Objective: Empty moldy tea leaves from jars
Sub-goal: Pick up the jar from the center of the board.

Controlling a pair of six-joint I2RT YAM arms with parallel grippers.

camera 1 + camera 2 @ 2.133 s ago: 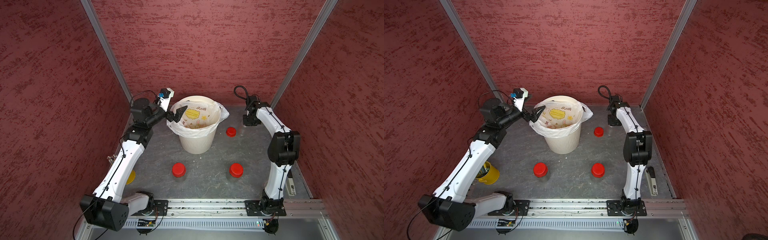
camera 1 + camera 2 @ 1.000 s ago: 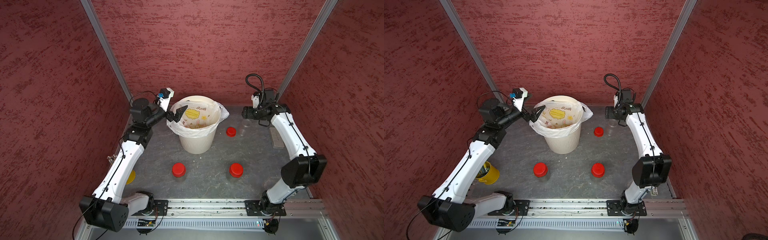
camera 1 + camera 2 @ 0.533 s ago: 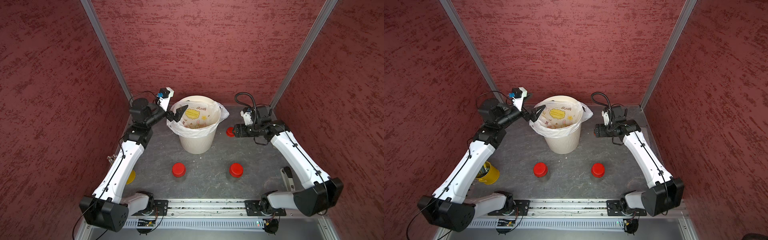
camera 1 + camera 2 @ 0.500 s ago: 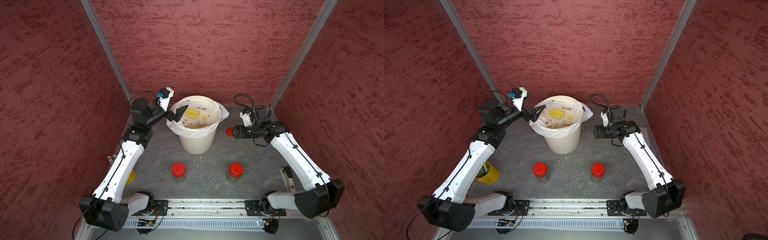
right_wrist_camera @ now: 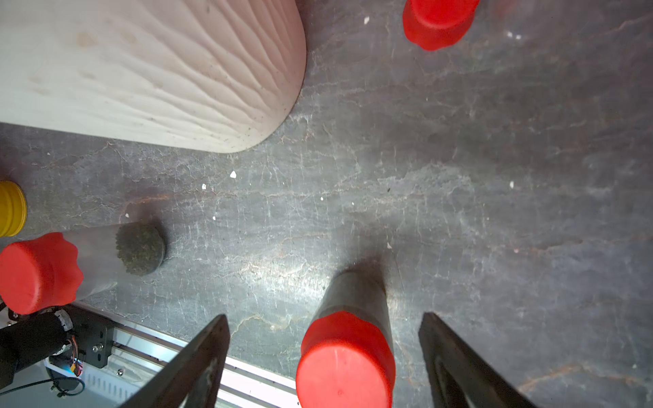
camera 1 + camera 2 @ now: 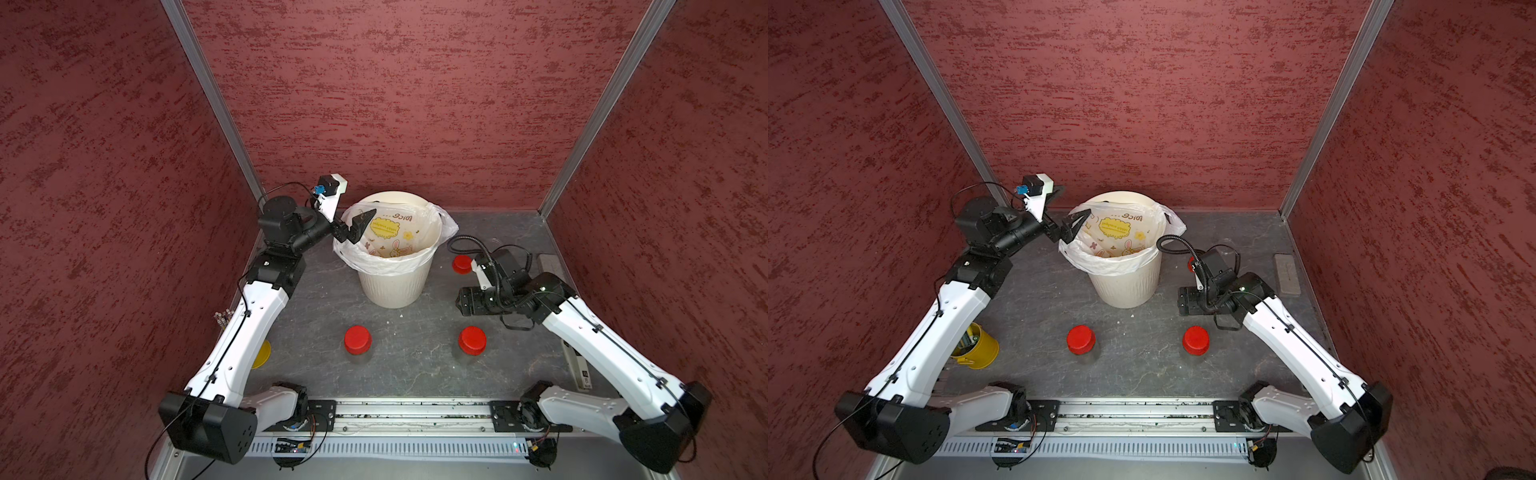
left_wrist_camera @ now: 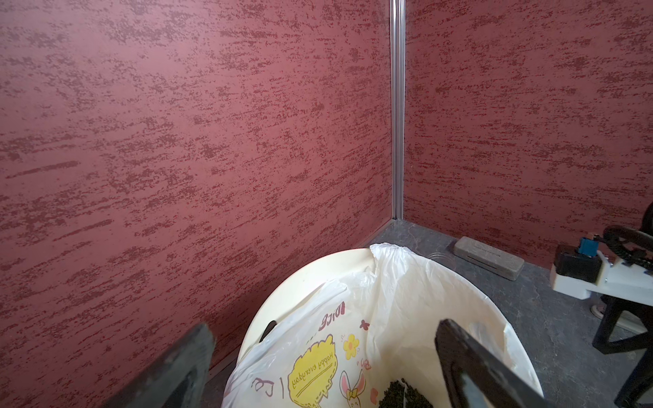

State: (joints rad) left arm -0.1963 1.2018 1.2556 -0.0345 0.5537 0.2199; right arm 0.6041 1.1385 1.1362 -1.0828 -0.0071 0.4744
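The right gripper [image 5: 323, 318] hangs over the table [image 5: 459, 176] with its fingers [image 5: 198, 364] pointing down and spread wide, holding nothing. In the right wrist view the right jar [image 5: 344, 360] stands upright below and between the two fingers, red lid on, with a clear gap on either side; neither finger touches it. In both top views the gripper's head sits just behind this jar, on the side away from the front rail.

The left jar [image 6: 358, 339] stands well apart from it, level with it near the front, also upright and capped. The wrist view shows a dark plug of tea leaves [image 5: 141, 249] at its bottom. A loose lid [image 6: 461, 263] lies on the table behind the right arm, just beside the bin [image 6: 390, 291]. Near it a faint clear rim [image 7: 438, 255] shows on the table; it is too dim to tell whether it is the third jar.

The cream ribbed bin stands at the middle back, lined with a white printed bag [image 6: 446, 224]. The left gripper [image 6: 360, 220] is held over the bin's left rim, fingers wide apart and empty. Below it, inside the bag, lies a dark leaf pile [image 7: 401, 394].

A yellow cup [image 6: 976, 347] stands beside the left arm, and a grey block [image 6: 544, 262] lies along the right wall.
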